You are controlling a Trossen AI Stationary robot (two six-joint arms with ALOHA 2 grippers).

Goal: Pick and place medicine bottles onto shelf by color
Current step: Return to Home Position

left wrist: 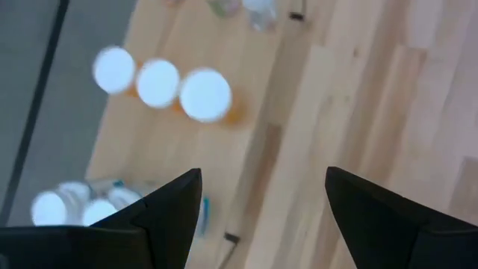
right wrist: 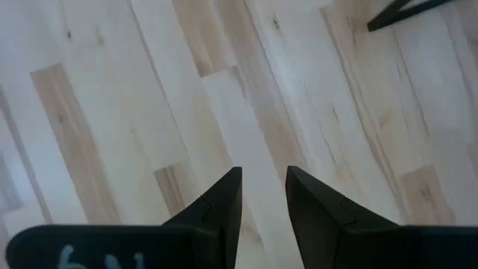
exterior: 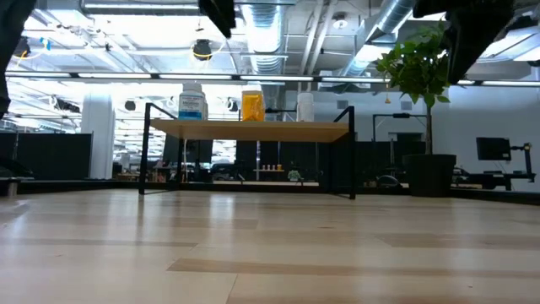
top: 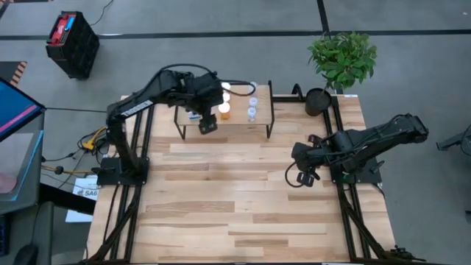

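Observation:
The shelf (top: 259,126) stands at the table's far side, its black legs on the tabletop. On its wood top stand orange bottles (left wrist: 205,95) with white caps in a row, white bottles (left wrist: 52,207) toward the shelf's left end, and clear bottles (top: 252,110) toward its right end. In the low view the white (exterior: 193,103), orange (exterior: 252,105) and clear (exterior: 305,107) bottles stand upright on it. My left gripper (left wrist: 263,173) hangs open and empty above the shelf's near left part (top: 207,124). My right gripper (right wrist: 263,194) waits over the table's right side (top: 305,175), empty, with a narrow gap between its fingers.
A potted plant (top: 340,62) stands at the table's far right corner. Bare wood tabletop (top: 235,206) lies in front of the shelf. A dark crate (top: 72,43) sits on the floor beyond the table's far left.

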